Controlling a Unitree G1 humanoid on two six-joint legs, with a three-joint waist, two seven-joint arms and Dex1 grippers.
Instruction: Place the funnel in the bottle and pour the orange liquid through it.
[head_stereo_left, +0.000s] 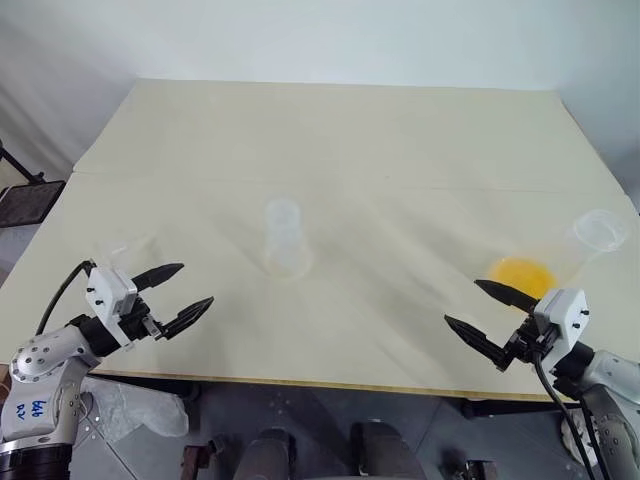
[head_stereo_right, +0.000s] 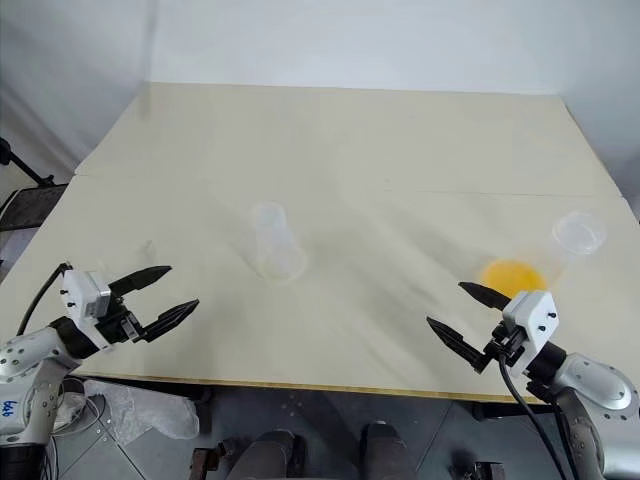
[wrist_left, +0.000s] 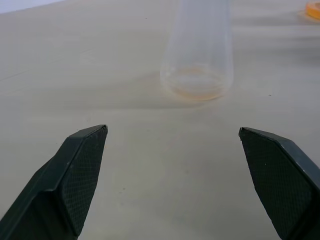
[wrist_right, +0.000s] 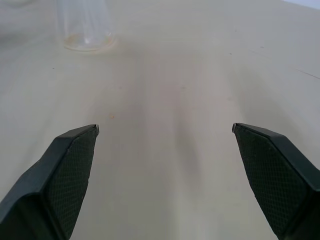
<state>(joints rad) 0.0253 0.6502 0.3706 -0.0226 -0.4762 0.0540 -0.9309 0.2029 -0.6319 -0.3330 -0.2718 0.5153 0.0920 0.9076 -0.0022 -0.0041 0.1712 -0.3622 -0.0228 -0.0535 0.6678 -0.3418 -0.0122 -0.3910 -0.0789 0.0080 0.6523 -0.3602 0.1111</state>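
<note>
The left end effector (head_stereo_left: 186, 290) and the right end effector (head_stereo_left: 482, 308) hover level over the near edge of the counter (head_stereo_left: 330, 150), each pointing inward, fingers spread wide and holding nothing. Past them, near the middle, the bottle (head_stereo_left: 285, 238) stands upright, long axis vertical, mouth up. At the right, a second clear flask (head_stereo_left: 560, 255) holds the orange liquid (head_stereo_left: 524, 274) at its base and seems to lean toward the far right
</note>
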